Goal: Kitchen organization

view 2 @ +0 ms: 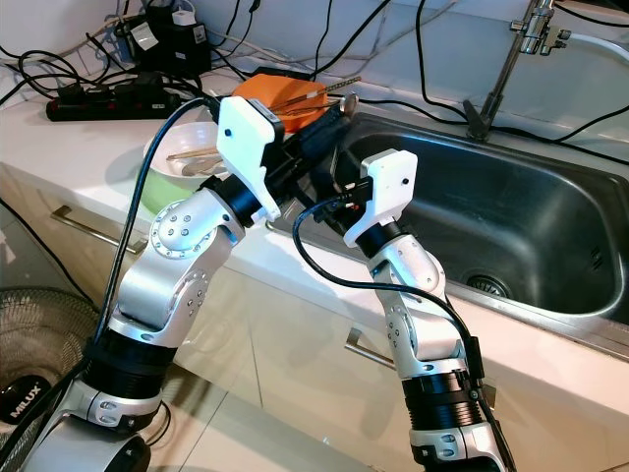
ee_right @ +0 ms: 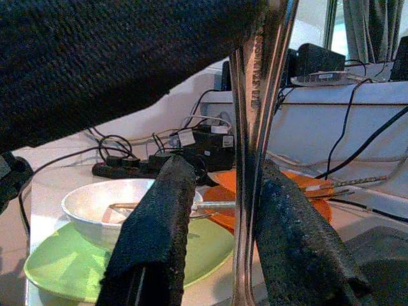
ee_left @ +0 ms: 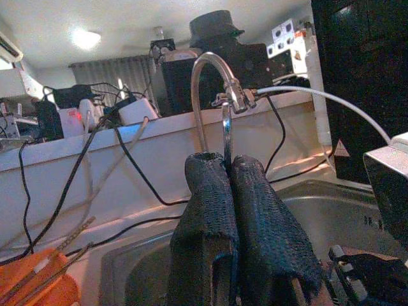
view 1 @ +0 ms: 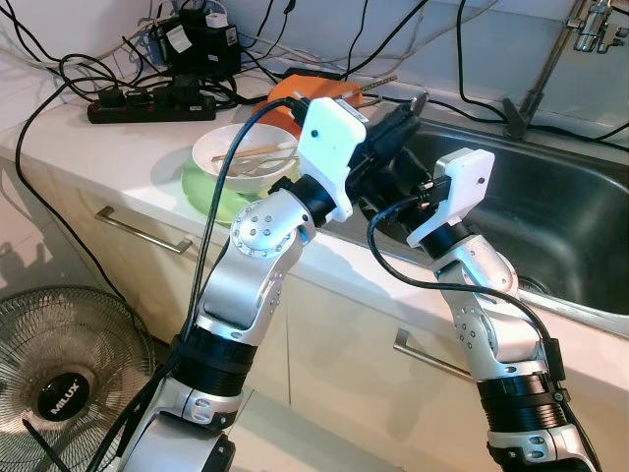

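Observation:
My left gripper (ee_left: 227,162) is shut on a slim metal utensil (ee_right: 255,95), held over the sink's left edge; the utensil tip (view 1: 421,98) pokes past the black fingers. My right gripper (ee_right: 220,169) stands open with that utensil's handle between its two fingers, not clamped; from the head it sits tucked under the left wrist (view 2: 324,192). On the counter to the left, a white bowl (view 1: 221,172) holding chopsticks and cutlery rests on a green plate (view 1: 192,187). An orange plate (view 1: 295,93) with chopsticks lies behind it.
The steel sink (view 1: 560,216) lies to the right, with the faucet (view 1: 590,25) at its back. A black power strip (view 1: 147,106) and tangled cables crowd the back counter. A floor fan (view 1: 59,374) stands at lower left beside the cabinet drawers.

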You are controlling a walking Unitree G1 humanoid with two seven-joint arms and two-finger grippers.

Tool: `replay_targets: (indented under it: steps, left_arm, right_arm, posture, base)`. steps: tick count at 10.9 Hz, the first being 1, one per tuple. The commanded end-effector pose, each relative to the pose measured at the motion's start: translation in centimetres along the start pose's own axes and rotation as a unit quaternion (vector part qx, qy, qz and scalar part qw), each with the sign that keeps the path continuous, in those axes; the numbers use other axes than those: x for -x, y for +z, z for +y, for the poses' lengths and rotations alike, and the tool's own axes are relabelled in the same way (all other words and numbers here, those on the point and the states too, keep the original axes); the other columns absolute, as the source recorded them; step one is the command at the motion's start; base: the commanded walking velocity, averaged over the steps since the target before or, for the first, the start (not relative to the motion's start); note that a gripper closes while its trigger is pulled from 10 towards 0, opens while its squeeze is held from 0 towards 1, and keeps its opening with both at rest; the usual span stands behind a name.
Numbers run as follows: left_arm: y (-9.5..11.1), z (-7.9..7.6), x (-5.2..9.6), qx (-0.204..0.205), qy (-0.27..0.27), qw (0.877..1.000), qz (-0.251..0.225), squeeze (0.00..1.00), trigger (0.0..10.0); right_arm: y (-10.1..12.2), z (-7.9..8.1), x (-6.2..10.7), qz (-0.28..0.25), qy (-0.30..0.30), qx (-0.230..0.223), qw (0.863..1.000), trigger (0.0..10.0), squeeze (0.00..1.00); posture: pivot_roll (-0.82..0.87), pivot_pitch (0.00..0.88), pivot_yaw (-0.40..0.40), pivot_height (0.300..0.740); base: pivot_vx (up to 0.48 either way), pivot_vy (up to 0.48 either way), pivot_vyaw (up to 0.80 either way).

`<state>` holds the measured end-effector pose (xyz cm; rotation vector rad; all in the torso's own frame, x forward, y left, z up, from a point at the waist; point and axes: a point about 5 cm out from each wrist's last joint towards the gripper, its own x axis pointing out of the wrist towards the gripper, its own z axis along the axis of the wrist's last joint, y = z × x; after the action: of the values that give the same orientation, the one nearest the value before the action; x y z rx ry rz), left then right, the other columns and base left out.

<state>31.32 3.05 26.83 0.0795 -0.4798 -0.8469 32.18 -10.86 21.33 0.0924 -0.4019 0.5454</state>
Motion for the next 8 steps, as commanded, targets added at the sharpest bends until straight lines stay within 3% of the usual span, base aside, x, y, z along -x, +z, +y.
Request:
replay_targets:
  steps: [1,7,8]
  left_arm:
    - [0.39,-0.31,-0.06,-0.011,-0.008,1.000,-0.005,0.00,10.0]
    - [0.51,-0.05,-0.10,-0.010,0.001,1.000,-0.011,0.00,10.0]
    - [0.50,-0.04,-0.09,-0.008,0.002,1.000,-0.011,0.29,10.0]
  right_arm:
    - [-0.02,-0.21,-0.14,0.002,-0.005,-0.003,1.000,0.0,0.00]
    - [-0.01,-0.36,-0.21,-0.001,-0.010,-0.004,1.000,0.0,0.00]
    - [-0.02,-0.42,-0.20,0.000,-0.012,-0.004,1.000,0.0,0.00]
  posture:
    - [0.16,0.024,-0.004,0.740]
    - [0.16,0.022,-0.005,0.740]
    - [0.16,0.022,-0.006,0.740]
  base:
    - [0.000,0.000,0.00]
    - [0.000,0.000,0.00]
    - [0.000,0.000,0.00]
